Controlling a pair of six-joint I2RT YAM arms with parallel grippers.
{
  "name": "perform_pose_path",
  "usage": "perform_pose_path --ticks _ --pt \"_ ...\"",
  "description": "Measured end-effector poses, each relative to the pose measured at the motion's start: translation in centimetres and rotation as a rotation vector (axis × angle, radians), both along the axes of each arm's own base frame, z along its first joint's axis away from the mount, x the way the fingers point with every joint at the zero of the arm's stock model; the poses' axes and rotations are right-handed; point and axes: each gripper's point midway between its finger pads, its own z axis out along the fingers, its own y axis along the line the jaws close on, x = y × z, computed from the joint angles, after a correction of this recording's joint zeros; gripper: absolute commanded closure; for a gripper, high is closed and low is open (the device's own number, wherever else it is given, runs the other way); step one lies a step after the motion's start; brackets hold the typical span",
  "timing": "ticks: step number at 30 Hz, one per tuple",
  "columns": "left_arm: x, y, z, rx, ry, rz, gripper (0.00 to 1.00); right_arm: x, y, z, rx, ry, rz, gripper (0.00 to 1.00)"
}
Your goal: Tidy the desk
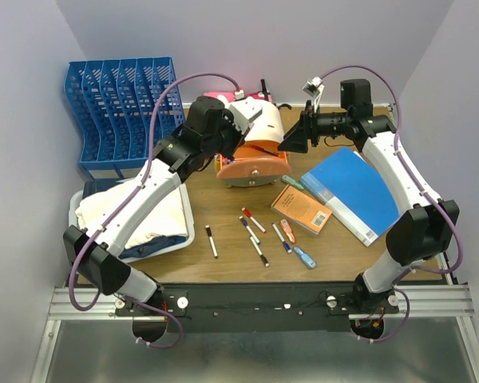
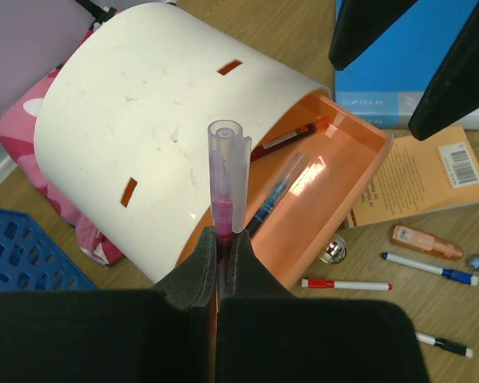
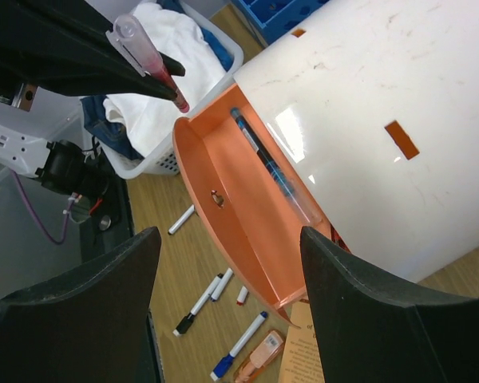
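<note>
On the brown desk (image 1: 231,267) stands an orange drawer box (image 1: 251,169) under a curved white cover (image 1: 263,120). Its drawer (image 2: 335,175) is pulled out, with a blue pen (image 2: 275,191) and a red pen (image 2: 283,137) lying inside. My left gripper (image 2: 222,235) is shut on a pink pen with a clear cap (image 2: 226,171), held upright just in front of the drawer. In the right wrist view the same pink pen (image 3: 148,60) hangs above the drawer (image 3: 223,171). My right gripper (image 3: 227,239) is open and holds nothing, hovering over the drawer's end.
A blue file rack (image 1: 120,112) stands at the back left, with a white basket of cloth (image 1: 136,215) in front of it. A blue folder (image 1: 351,191) and an orange book (image 1: 302,214) lie on the right. Several markers (image 1: 251,219) are scattered near the front.
</note>
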Motion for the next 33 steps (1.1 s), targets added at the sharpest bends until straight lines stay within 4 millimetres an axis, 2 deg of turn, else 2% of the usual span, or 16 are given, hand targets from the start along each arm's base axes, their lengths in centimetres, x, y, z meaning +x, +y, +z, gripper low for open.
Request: perform_pose_path --ticks 5,8,12,18,23,29,30,32,33 --pt "-0.1 -1.2 -1.0 0.078 -0.039 -0.075 0.91 0.0 -0.3 -0.5 -0.011 0.012 -0.009 0.21" --pt "-0.1 -1.7 -1.7 0.112 -0.051 -0.105 0.83 0.1 -0.3 -0.6 -0.012 0.009 -0.008 0.21" --pt "-0.2 -2.4 -2.5 0.145 -0.058 -0.135 0.66 0.1 -0.4 -0.6 -0.014 0.008 -0.009 0.21" --pt "-0.5 -3.2 -2.9 0.172 -0.073 -0.156 0.47 -0.2 -0.7 -0.8 -0.027 -0.009 0.000 0.21" --pt "-0.3 -3.4 -2.5 0.173 -0.095 -0.147 0.42 -1.1 -1.1 -1.2 -0.056 -0.035 0.029 0.21" --pt "0.3 -2.5 -1.0 0.152 -0.126 -0.073 0.24 -3.3 -1.7 -2.0 -0.098 -0.105 0.129 0.22" --pt "0.2 -2.2 -0.2 0.130 -0.143 -0.050 0.17 -3.9 -1.9 -2.3 -0.108 -0.121 0.157 0.23" --pt "-0.1 -1.4 1.2 0.086 -0.171 -0.009 0.10 -4.9 -2.2 -2.9 -0.125 -0.155 0.204 0.24" --pt "-0.7 -0.7 2.6 0.037 -0.200 0.020 0.03 -5.5 -2.3 -3.3 -0.133 -0.159 0.223 0.25"
